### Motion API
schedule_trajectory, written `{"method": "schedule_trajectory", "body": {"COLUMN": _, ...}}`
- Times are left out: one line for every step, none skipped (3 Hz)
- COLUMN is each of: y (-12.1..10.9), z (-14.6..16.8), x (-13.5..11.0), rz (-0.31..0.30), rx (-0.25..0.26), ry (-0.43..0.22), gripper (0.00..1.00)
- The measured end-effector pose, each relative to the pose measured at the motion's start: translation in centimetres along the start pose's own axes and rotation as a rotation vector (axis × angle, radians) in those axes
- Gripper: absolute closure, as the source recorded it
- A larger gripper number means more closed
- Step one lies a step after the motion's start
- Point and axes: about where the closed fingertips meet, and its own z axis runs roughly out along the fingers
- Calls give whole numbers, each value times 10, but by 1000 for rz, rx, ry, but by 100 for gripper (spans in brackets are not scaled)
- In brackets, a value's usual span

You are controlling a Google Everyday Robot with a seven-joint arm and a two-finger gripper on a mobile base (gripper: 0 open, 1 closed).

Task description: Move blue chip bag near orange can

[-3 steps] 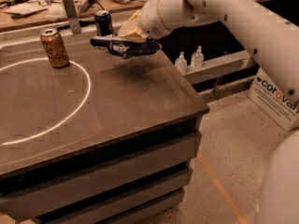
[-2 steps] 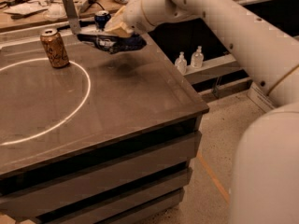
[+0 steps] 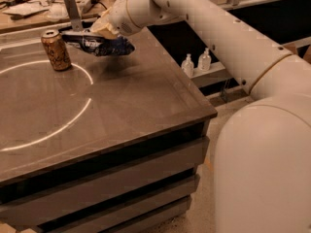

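My gripper (image 3: pixel 98 33) hangs just to the right of the orange can (image 3: pixel 56 50), a little above the level of its silver top, and it is starting to let go of the blue chip bag (image 3: pixel 110 46). The fingers are starting to open at the bag's upper edge with nothing else between them. The bag is off the surface of the table (image 3: pixel 141 110) and lies roughly level in my grip. Its near end reaches toward the orange can's upper rim and comes very close to it, though I cannot tell whether the two touch. Its far end sticks out to the right, away from the can. White lettering shows on the dark navy wrapper, and a dark shadow sits on the tabletop under the bag, right of the can's base. The orange can stands upright on the table, resting on the upper part of a thin white circle line (image 3: pixel 90 102) whose arc sweeps down and to the left from the can. My arm (image 3: pixel 218 28) runs from the bag up and away to the right of the can, then bends back down toward the bulky white body at the lower right. Behind the can, a grey metal bracket (image 3: pixel 72 11) stands upright at the table's back edge. Well to the right of the can, past the table's edge and lower down, two small white bottles (image 3: pixel 187 65) stand side by side on a ledge.
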Motion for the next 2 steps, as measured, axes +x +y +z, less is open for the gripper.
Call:
{"method": "schedule_trajectory", "body": {"y": 17, "z": 26, "x": -5, "rz": 32, "rx": -39, "ry": -20, "gripper": 56}}
{"method": "schedule_trajectory", "body": {"y": 27, "z": 37, "x": -7, "rz": 41, "rx": -65, "ry": -31, "gripper": 33}}
